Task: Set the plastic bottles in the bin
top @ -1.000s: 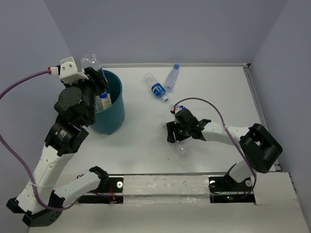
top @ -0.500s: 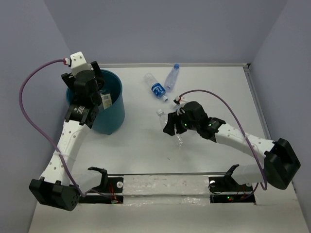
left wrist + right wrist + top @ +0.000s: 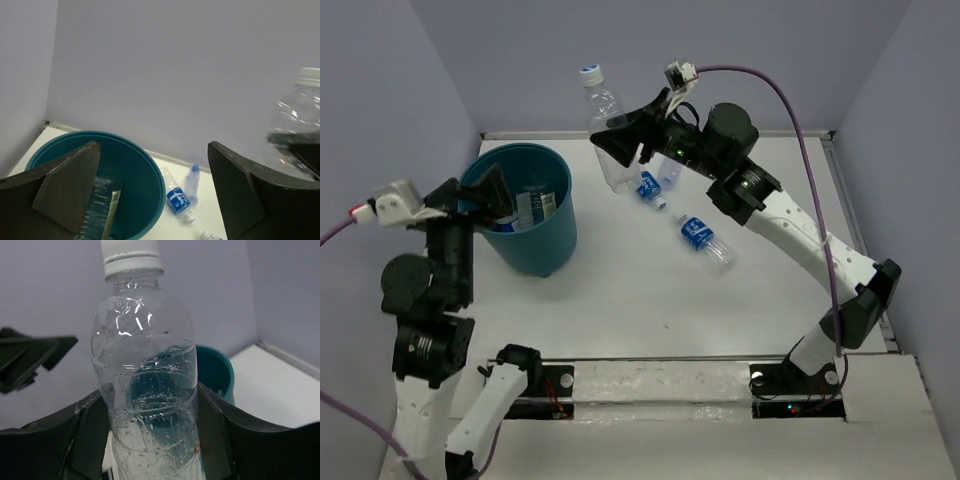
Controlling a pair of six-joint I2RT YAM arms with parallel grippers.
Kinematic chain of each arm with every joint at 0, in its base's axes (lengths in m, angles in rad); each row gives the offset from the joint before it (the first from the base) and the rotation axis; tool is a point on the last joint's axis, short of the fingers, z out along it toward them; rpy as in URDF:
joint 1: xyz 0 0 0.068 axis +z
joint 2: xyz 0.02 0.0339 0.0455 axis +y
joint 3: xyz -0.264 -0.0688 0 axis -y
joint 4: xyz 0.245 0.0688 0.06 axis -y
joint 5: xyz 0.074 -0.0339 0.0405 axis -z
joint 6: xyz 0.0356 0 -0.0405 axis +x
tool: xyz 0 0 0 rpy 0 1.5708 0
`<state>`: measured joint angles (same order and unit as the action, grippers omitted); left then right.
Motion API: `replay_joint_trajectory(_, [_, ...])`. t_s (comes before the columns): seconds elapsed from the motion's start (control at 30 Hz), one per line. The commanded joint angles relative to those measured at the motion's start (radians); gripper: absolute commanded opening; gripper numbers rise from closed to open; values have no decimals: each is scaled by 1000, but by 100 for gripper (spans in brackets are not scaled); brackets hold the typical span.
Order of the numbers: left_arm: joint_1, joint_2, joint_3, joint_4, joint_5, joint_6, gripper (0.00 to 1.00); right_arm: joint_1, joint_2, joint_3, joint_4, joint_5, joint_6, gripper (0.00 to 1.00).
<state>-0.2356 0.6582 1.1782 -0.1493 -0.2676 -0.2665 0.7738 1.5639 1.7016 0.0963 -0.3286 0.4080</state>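
Bottles are in three places: one in the air, some in the bin, three on the table.

Overhead camera: the right gripper (image 3: 618, 142) is clamped around the body of the held bottle (image 3: 604, 108). This clear bottle stands upright in the air, long axis vertical, cap on top, above the far part of the table (image 3: 620, 300) and to the right of the bin (image 3: 548, 245). The bin stands at the table's left with the binned bottles (image 3: 532, 200) leaning inside. The left gripper (image 3: 478, 196) hovers at the bin's near-left rim, jaws spread wide, grasping nothing. Three bottles lie on their sides. The near bottle (image 3: 705, 242) has a blue label and runs diagonally from far-left to near-right. The middle bottle (image 3: 647, 187) also has a blue label, and its cap points near-right. The far bottle (image 3: 669, 170) is partly hidden behind the right arm.

Left wrist camera: the two dark fingers (image 3: 70, 192) stand far apart over the bin (image 3: 150, 172), with nothing between them. One of the binned bottles (image 3: 106, 207) leans inside. Beyond the bin, the middle bottle (image 3: 178, 198) and the far bottle (image 3: 192, 182) lie just beside each other, the far bottle's blue cap pointing away. The held bottle (image 3: 300, 115) is a blur at the right edge.

Right wrist camera: the held bottle (image 3: 145, 385) fills the view, upright with its white cap on top, pinched on both sides by the fingers (image 3: 220, 440). The bin (image 3: 217, 371) shows behind it.
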Motion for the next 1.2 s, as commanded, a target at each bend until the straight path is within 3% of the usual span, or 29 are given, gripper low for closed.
replay_joint_trajectory(0.0, [1,-193,-54,-47,4,-46,99,22,200,197,199,-70,84,32])
replay_joint_trajectory(0.17, [1,-272,-78,-101,5,-57,99,79,442,419,244,-44,104,32])
replay_joint_trajectory(0.3, [1,-313,-136,-119,50,-68,99,146,735,831,122,22,19,32])
replay_joint_trajectory(0.4, [-1,-331,-157,-105,65,-73,99,192,817,945,109,46,-60,37])
replay_joint_trajectory(0.43, [-2,-333,-157,-105,68,-74,99,193,818,931,108,55,-84,45])
replay_joint_trajectory(0.47, [-4,-336,-158,-108,70,-74,99,206,806,903,108,68,-101,76])
replay_joint_trajectory(0.5, [-8,-339,-163,-108,70,-73,99,206,789,871,108,78,-122,89])
replay_joint_trajectory(0.53, [-11,-341,-166,-108,67,-76,99,206,766,790,108,77,-133,96])
replay_joint_trajectory(0.73, [-18,-348,-146,-110,85,-79,99,194,500,525,92,145,-261,100])
replay_joint_trajectory(0.87, [-25,-347,-137,-111,85,-73,99,113,238,233,50,117,-297,100])
replay_joint_trajectory(0.97, [-27,-342,-163,-102,113,-74,99,6,90,72,-192,158,-330,100])
replay_joint_trajectory(1.0, [-27,-341,-184,-99,123,-82,99,-17,70,9,-342,216,-356,100])
replay_joint_trajectory(1.17, [-25,-336,-245,-76,189,-83,99,-143,-27,-223,-572,420,-440,100])
